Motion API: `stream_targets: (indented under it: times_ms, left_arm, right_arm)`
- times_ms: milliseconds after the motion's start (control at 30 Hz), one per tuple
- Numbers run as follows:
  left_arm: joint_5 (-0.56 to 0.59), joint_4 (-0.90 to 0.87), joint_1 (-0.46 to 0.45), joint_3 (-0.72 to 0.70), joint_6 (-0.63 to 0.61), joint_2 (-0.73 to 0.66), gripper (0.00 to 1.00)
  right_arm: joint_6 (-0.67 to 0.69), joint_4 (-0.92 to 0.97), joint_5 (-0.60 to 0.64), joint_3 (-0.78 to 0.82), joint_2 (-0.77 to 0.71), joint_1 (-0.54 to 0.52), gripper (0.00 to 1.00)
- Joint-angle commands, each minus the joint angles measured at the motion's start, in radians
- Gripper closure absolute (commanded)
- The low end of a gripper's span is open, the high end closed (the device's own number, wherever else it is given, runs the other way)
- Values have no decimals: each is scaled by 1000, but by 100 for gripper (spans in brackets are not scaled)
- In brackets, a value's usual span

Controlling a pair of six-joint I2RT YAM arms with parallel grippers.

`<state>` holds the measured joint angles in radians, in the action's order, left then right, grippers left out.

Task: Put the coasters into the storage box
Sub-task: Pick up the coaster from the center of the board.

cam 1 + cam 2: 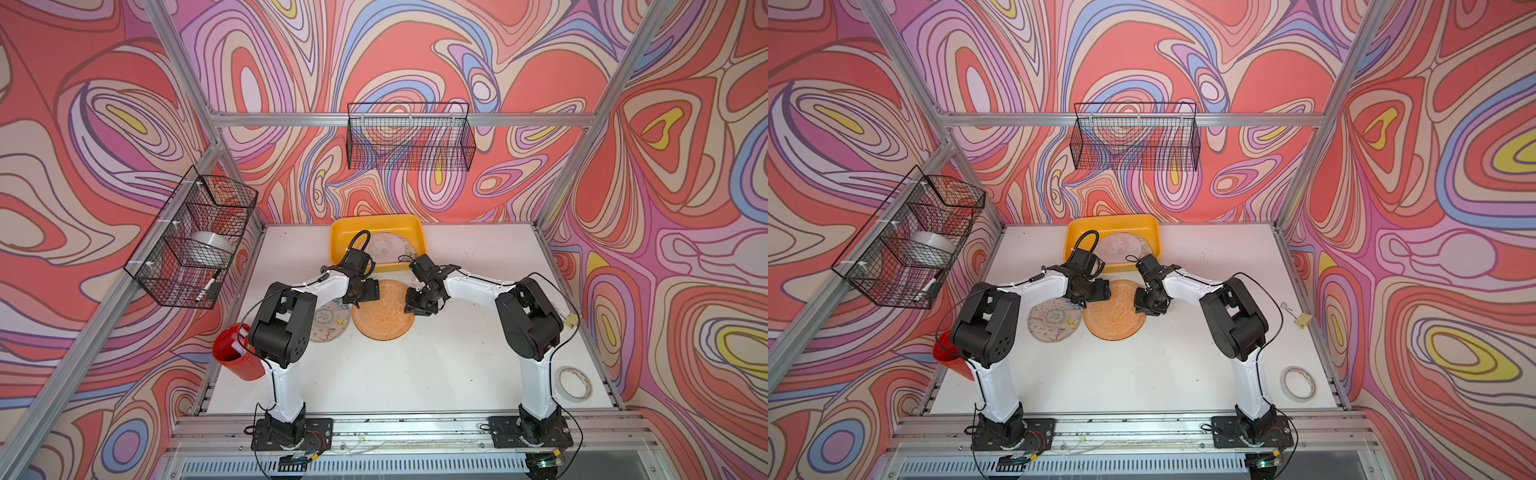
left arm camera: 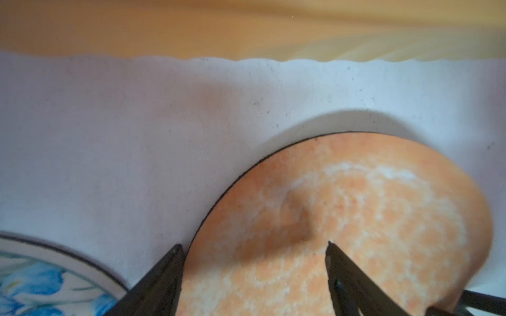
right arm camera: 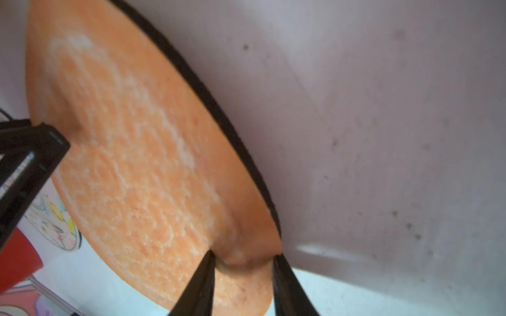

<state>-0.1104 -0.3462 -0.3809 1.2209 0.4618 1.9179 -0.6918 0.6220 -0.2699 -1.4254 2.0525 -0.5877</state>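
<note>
Status: right gripper (image 3: 242, 260) was closed narrow on the rim of the orange coaster (image 3: 137, 164). The material puckered between the tips, and that edge looked raised, with its black underside showing. The left gripper (image 2: 253, 246) stood wide with nothing clamped: one finger on the coaster's top face, the other just off its rim on the table (image 2: 137, 136).

In both top views the two grippers met over the orange coaster (image 1: 384, 316) from opposite sides. It sat mid-table, just in front of the storage box (image 1: 374, 220). A floral coaster (image 1: 328, 324) lay flat just beside it on the left arm's side, partly under that arm.

The storage box was against the back wall, with printed coasters (image 1: 388, 247) lying flat inside.

- **Surface:** the table (image 1: 374, 374) was white, with small dark specks in the wrist views.
  - A tape ring (image 1: 575, 383) lay near the right arm's base.
  - A clip (image 1: 571, 320) was at the right edge.
  - A red pot (image 1: 235, 353) was at the left edge, behind the left arm's elbow.
- **Room:** aluminium frame, with walls covered in a red, pink, lilac and yellow swirl print.
  - A side wire basket (image 1: 195, 237) on the left wall held a clear tape roll (image 1: 212, 247) and a marker (image 1: 208, 289).
  - A back wire basket (image 1: 409, 137) hung on the rear rail.
</note>
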Motion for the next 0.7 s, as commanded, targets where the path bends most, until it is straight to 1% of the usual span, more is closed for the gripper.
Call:
stream_targets:
  times_ms: [0, 67, 100, 200, 267, 400, 667]
  left_arm:
    - [-106, -102, -33, -55, 44, 25, 19]
    - [-112, -100, -34, -60, 45, 20, 19]
    - [-112, -99, -33, -61, 45, 18, 19]
    - [-116, -100, -34, -63, 47, 10, 19]
    - [-119, -102, -35, -64, 47, 6, 19]
    - [-121, -105, -37, -66, 49, -5, 18]
    - [-97, -128, -23, -51, 62, -62, 5]
  right_arm:
    - [-4, -52, -35, -2, 59, -30, 77]
    - [-5, -57, -35, -1, 58, -29, 86]
    - [-5, -60, -34, 0, 58, -30, 89]
    - [-8, -64, -30, -1, 56, -30, 93]
    - [-10, -71, -31, 0, 51, -29, 100]
    - [-12, -84, -25, 3, 37, -29, 100]
    - [16, -22, -5, 19, -62, -30, 100]
